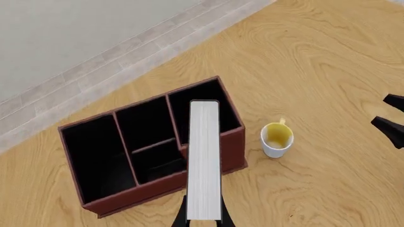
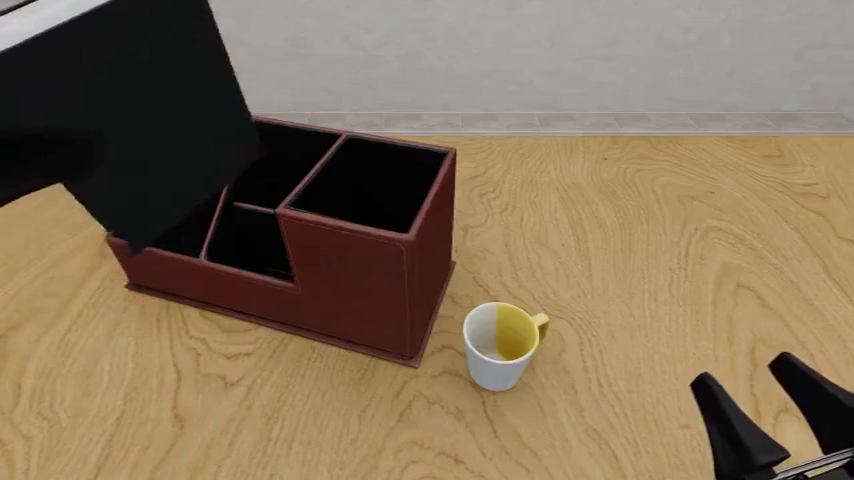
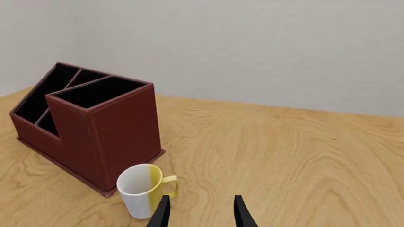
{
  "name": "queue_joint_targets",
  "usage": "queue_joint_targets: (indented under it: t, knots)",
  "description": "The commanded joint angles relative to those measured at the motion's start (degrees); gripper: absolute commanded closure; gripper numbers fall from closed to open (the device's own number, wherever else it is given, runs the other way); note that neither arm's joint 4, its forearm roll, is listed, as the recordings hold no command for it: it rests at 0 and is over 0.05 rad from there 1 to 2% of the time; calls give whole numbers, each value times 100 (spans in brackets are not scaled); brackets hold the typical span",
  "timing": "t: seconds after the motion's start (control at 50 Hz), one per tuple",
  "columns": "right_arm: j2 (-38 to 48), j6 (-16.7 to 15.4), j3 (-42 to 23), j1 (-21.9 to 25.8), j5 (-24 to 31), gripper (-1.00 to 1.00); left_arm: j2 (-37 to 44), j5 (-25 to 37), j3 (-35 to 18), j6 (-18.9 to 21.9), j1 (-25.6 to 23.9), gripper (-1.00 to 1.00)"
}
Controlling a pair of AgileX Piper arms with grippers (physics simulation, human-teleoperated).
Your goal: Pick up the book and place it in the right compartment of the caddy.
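Observation:
My left gripper (image 1: pixel 204 223) is shut on the book (image 1: pixel 205 161), whose white page edge faces the wrist camera. In the front view the book (image 2: pixel 134 110) is a big black slab in the air over the left part of the caddy (image 2: pixel 360 270), and it hides the left gripper. Seen from the left wrist, the book's far end lies over the right compartment (image 1: pixel 230 111) of the caddy (image 1: pixel 120 198). That compartment (image 2: pixel 374 185) is dark and has nothing in it. My right gripper (image 2: pixel 774 415) hangs open near the table's front right, its fingers (image 3: pixel 243 213) apart.
A white and yellow mug (image 2: pixel 501 345) stands just right of the caddy's front corner, between the caddy and my right gripper; it also shows as the mug (image 1: pixel 276 139) and the mug (image 3: pixel 142 189). The wooden table runs back to a wall with a pale skirting.

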Motion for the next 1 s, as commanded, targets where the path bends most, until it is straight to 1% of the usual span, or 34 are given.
queue_joint_targets:
  t: [0.02, 0.06, 0.14, 0.24, 0.28, 0.36, 0.46, 0.72, 0.88, 1.0]
  knots:
    - [0, -17, -71, 327, 81, -100, 778, -334, -469, 277, -50, 100]
    - [0, -36, -129, 407, 137, -100, 934, -379, -596, 228, -67, 100]
    - [0, -60, -277, 565, 237, -100, 1115, -471, -651, 267, -66, 100]
    - [0, -152, -567, 966, 481, -100, 1376, -608, -719, 358, -129, 100]
    - [0, -147, -611, 1009, 514, -100, 1421, -618, -749, 321, -164, 100]
    - [0, -210, -805, 1187, 662, -100, 1612, -713, -840, 380, -208, 100]
    - [0, -270, -844, 1353, 693, -100, 1834, -761, -984, 443, -298, 100]
    - [0, -330, -721, 1515, 634, -100, 2463, -840, -1402, 574, -346, 100]
    - [0, -302, -658, 1473, 599, -100, 2895, -920, -1661, 737, -269, 100]
    - [0, -286, -629, 1432, 584, -100, 3211, -1038, -1835, 757, -223, 100]
